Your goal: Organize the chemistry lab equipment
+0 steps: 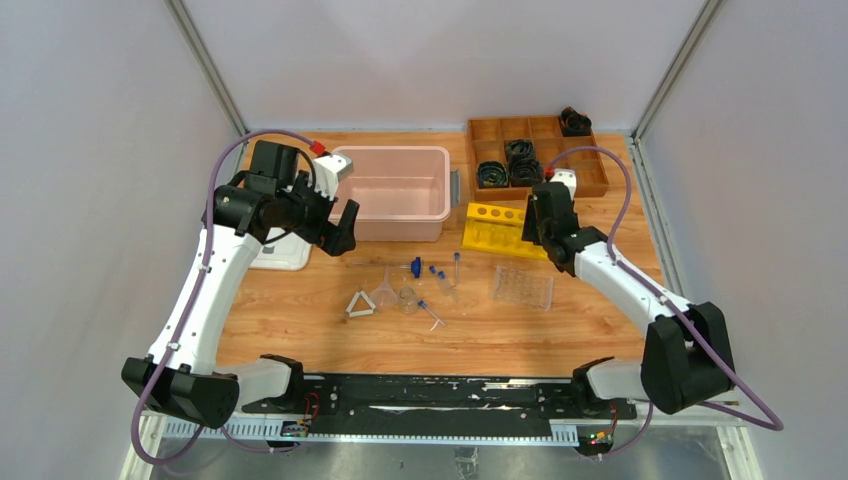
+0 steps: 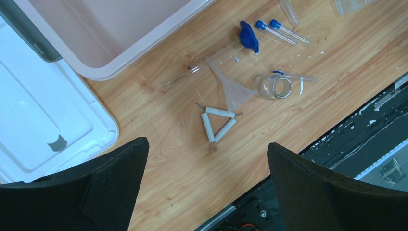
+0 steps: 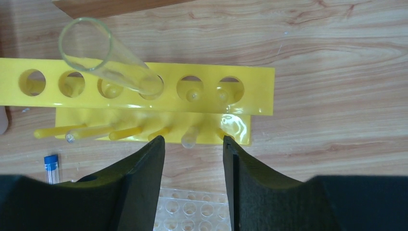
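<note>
Right wrist view: a large clear tube (image 3: 108,57) is being shown leaning in one hole of the yellow rack (image 3: 144,91), which is standing toward the far right of the table. The right gripper (image 3: 192,140) is being held just above that rack, its fingers spread apart and nothing being pinched between them. That tube is being counted as stowed, by the look of it.

Over in the left wrist view, the left gripper (image 2: 207,144) is being held high above the left part of the table, fingers spread wide and empty.

Below it the other pieces are being left loose on the wood. The white triangle (image 2: 217,123) is lying flat, with the clear funnel (image 2: 233,91) just beside it and the small jar (image 2: 276,86) next to the funnel. Two blue-capped tubes (image 2: 281,31) are lying side by side, and a big blue stopper (image 2: 248,36) is sitting near them.

The clear rack (image 1: 522,286) is being seen toward the near right, apart from the loose pieces, and nothing is being seen in it. No piece is being seen in the pink bin (image 1: 395,190) at the far edge.

The job is being judged as barely begun, with nearly every piece waiting to be put away.
</note>
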Available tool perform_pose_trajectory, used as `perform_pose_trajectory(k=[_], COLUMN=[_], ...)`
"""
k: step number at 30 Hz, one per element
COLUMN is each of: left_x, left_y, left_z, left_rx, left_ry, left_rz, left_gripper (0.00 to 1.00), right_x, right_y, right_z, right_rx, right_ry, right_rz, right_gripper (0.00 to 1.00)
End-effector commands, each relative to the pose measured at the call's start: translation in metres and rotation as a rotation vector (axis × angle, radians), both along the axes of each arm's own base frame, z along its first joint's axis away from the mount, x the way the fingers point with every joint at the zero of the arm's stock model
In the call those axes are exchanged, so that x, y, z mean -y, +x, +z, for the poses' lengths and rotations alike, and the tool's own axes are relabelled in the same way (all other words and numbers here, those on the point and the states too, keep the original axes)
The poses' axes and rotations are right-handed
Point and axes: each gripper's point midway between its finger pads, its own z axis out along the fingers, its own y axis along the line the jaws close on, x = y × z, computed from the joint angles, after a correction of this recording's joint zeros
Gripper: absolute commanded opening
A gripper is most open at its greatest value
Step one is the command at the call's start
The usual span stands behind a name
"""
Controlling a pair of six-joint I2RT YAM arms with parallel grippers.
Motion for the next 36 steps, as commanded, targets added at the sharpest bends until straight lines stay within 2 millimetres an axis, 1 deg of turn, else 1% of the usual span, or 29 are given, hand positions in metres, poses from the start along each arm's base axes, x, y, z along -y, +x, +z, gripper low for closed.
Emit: perform_pose_trajectory(k=[1, 3, 5, 7, 9, 10, 11, 13, 14, 16, 18, 21, 27, 30, 33, 36], left_x=[0.004, 0.004, 0.004, 0.004, 0.004, 0.004, 0.004, 0.004, 0.004, 0.003, 0.003, 0.002, 0.002, 0.002, 0.002, 0.002], left_y=[-0.003, -0.003, -0.004, -0.004, -0.004, -0.005, -0.005, -0.006, -0.006, -0.007, -0.009, -0.011, -0.013, -0.013, -0.013, -0.012], left_z=[0.011, 0.012, 0.013, 0.012, 0.011, 0.011, 0.011, 0.011, 0.012, 0.013, 0.015, 0.014, 0.016, 0.017, 0.019, 0.022], left_rx=[0.025, 0.029, 0.032, 0.032, 0.029, 0.028, 0.028, 0.028, 0.029, 0.036, 0.043, 0.049, 0.056, 0.056, 0.062, 0.071], left_ry=[-0.021, -0.024, -0.024, -0.023, -0.023, -0.024, -0.024, -0.025, -0.026, -0.027, -0.028, -0.025, -0.028, -0.032, -0.033, -0.035], left_rz=[-0.014, -0.015, -0.016, -0.016, -0.016, -0.017, -0.017, -0.016, -0.015, -0.013, -0.014, -0.017, -0.02, -0.018, -0.018, -0.018], left_gripper=[1.0, 1.0, 1.0, 1.0, 1.0, 1.0, 1.0, 1.0, 1.0, 1.0, 1.0, 1.0, 1.0, 1.0, 1.0, 1.0], right_x=[0.008, 0.001, -0.015, -0.038, -0.07, -0.088, -0.111, -0.142, -0.155, -0.176, -0.184, -0.187, -0.186, -0.185, -0.185, -0.186], right_y=[-0.002, -0.007, -0.012, -0.02, -0.03, -0.035, -0.044, -0.053, -0.056, -0.063, -0.064, -0.06, -0.041, -0.035, -0.03, -0.029], right_z=[0.033, 0.043, 0.05, 0.054, 0.05, 0.046, 0.041, 0.027, 0.013, -0.008, -0.023, -0.04, -0.049, -0.056, -0.065, -0.073], right_rx=[0.057, 0.071, 0.081, 0.079, 0.064, 0.052, 0.033, -0.012, -0.054, -0.116, -0.148, -0.168, -0.155, -0.161, -0.172, -0.189], right_ry=[0.017, 0.031, 0.057, 0.072, 0.092, 0.102, 0.11, 0.126, 0.129, 0.16, 0.138, 0.106, 0.034, 0.004, -0.011, -0.017], right_rz=[-0.043, -0.028, 0.022, 0.087, 0.175, 0.225, 0.288, 0.362, 0.381, 0.407, 0.388, 0.359, 0.306, 0.282, 0.26, 0.25], right_gripper=[0.53, 0.51, 0.45, 0.4, 0.37, 0.36, 0.35, 0.33, 0.31, 0.3, 0.29, 0.3, 0.32, 0.37, 0.49, 0.53])
